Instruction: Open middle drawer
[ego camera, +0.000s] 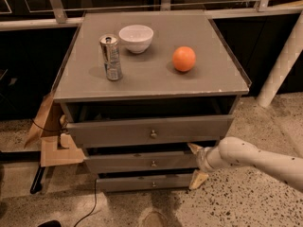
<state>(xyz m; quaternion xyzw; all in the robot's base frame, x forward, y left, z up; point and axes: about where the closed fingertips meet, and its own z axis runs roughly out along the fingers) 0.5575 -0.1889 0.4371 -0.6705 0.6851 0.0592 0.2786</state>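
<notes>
The middle drawer is found under the front edge of the desk. It sits between the tall top drawer, which stands pulled out a little, and the slim bottom drawer.

It is judged to be a stiff wooden box of moderate weight that slides straight out and will not flex when pulled. The small round brass knob at the centre of its front is the natural hold, though it is likely smooth and easily slipped off. The right end of the front offers a broader edge.

The gripper is held at that right end, below the front right corner of the desk. Its jaws are spread wide, one tip above the front and one below it. Whether either tip touches the wood cannot be told. The knob lies well apart from the jaws, toward the left.

A level, steady pull is advised, since a can stands upright near the left edge of the desk.
</notes>
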